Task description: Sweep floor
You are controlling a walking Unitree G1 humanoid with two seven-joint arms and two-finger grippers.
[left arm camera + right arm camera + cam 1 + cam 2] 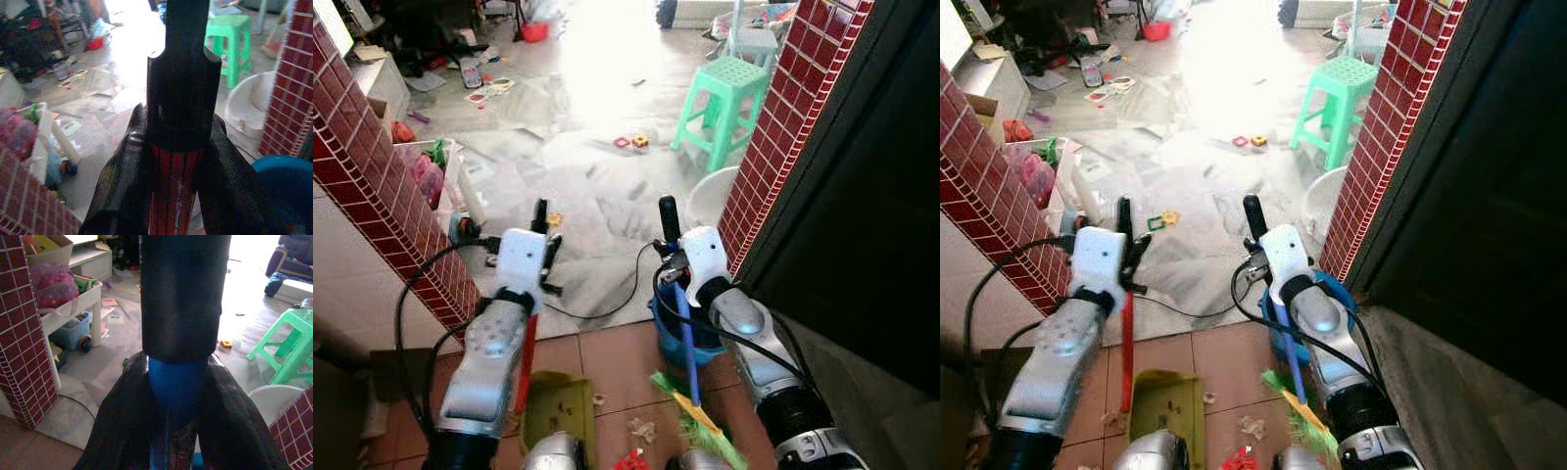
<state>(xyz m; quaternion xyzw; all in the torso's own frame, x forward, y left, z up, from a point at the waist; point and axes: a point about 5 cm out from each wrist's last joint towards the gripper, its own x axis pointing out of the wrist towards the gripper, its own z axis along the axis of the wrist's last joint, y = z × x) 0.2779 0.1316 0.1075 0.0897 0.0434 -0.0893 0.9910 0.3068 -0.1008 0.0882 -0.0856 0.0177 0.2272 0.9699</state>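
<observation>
My left gripper point(540, 231) is shut on the red handle point(526, 364) of an olive-green dustpan point(558, 406), which rests on the brown tile floor below. In the left wrist view its fingers point(122, 186) clamp the red shaft point(173, 196) just under its black cap point(183, 73). My right gripper point(669, 233) is shut on the blue handle point(686, 345) of a broom; the green and yellow bristles point(702, 423) touch the tiles beside the dustpan. The right wrist view shows the blue shaft point(176, 382) under a black grip point(181, 293). Small scraps of litter point(641, 428) lie between dustpan and bristles.
Red-tiled pillars stand on the left point(382, 196) and right point(783, 127) of a doorway. A blue bucket point(666, 338) and a white basin point(710, 196) sit by the right pillar. Beyond are a green stool point(729, 98), floor toys point(631, 142), a black cable point(607, 308) and a cluttered shelf point(426, 171).
</observation>
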